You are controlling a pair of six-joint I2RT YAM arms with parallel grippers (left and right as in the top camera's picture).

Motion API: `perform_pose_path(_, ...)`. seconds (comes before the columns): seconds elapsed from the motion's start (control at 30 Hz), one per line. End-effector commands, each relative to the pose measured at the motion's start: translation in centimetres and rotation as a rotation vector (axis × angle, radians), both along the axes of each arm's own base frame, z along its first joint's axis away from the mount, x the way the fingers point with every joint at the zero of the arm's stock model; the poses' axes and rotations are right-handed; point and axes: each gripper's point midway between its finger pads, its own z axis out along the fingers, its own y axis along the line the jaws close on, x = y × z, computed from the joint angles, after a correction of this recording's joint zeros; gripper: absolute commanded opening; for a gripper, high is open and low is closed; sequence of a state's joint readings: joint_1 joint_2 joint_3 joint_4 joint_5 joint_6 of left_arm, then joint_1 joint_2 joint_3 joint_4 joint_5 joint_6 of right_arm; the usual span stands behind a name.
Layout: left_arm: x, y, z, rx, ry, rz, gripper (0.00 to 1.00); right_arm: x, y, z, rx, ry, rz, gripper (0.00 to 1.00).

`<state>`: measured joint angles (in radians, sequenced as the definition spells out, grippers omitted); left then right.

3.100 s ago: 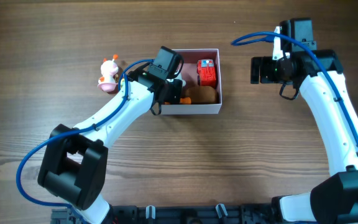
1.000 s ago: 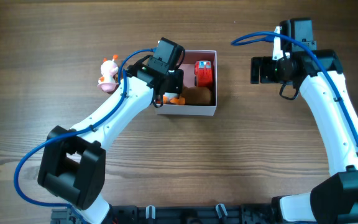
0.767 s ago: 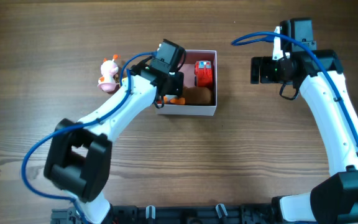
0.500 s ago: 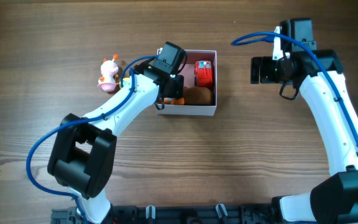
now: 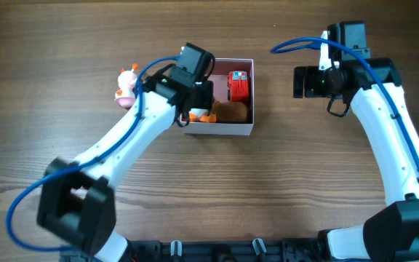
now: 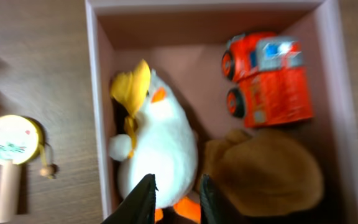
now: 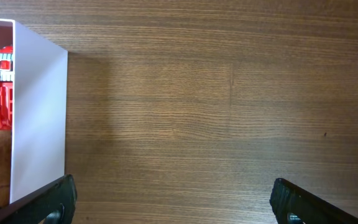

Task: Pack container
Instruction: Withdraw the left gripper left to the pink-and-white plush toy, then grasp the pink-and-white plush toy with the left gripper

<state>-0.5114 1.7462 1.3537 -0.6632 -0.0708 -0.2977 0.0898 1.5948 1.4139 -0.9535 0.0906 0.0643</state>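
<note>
The container [image 5: 228, 129] [image 6: 98, 93], a square white box with a pink inside, lies at the middle of the table. In it are a white penguin toy [image 6: 157, 146] [image 5: 198, 114] with a yellow hat, a red truck [image 6: 267, 78] [image 5: 239, 84] and a brown plush [image 6: 263, 174] [image 5: 233, 110]. My left gripper [image 6: 174, 198] [image 5: 195, 100] hangs over the container's left side. Its jaws stand slightly apart above the penguin's lower body, which rests on the container floor. My right gripper [image 7: 176, 202] [image 5: 304, 81] is wide open over bare wood, right of the container wall [image 7: 39, 112].
A small toy with a round pale face and a wooden handle [image 6: 8, 146] [image 5: 126, 89] lies on the table just left of the container. Wooden tabletop [image 5: 217, 189] stretches all around.
My left gripper's jaws have parted from the penguin toy, which now lies in the container. The left arm's elbow has swung a little. The right arm has not moved.
</note>
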Motion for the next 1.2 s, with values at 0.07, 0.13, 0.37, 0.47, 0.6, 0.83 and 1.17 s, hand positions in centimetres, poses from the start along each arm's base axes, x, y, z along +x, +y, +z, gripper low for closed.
perform_pose_path(0.07,1.6,5.1,5.6,0.062,-0.15,0.143,0.57,0.3,-0.2,1.3,-0.002,-0.039,-0.022,1.0)
perform_pose_path(0.13,2.0,7.2,5.5,0.106,-0.153,0.199,0.66,0.3,-0.2,1.3,-0.002,-0.039,-0.022,1.0)
perform_pose_path(0.37,4.2,16.4,5.7,0.134,-0.162,0.42,0.73,0.3,-0.2,1.3,-0.002,-0.039,-0.022,1.0)
perform_pose_path(0.47,5.3,19.0,6.2,0.122,-0.198,0.486,0.76,0.3,-0.2,1.3,-0.002,-0.039,-0.022,0.99)
perform_pose_path(0.6,6.6,20.8,6.3,0.111,-0.231,0.515,0.77,0.3,-0.2,1.3,-0.002,-0.039,-0.022,0.99)
perform_pose_path(0.83,8.7,19.6,2.7,0.152,-0.193,0.307,0.75,0.3,-0.2,1.3,-0.002,-0.039,-0.022,1.0)
perform_pose_path(1.17,8.8,19.6,-7.1,0.243,0.0,0.203,0.8,0.3,-0.2,1.3,-0.002,-0.039,-0.022,1.0)
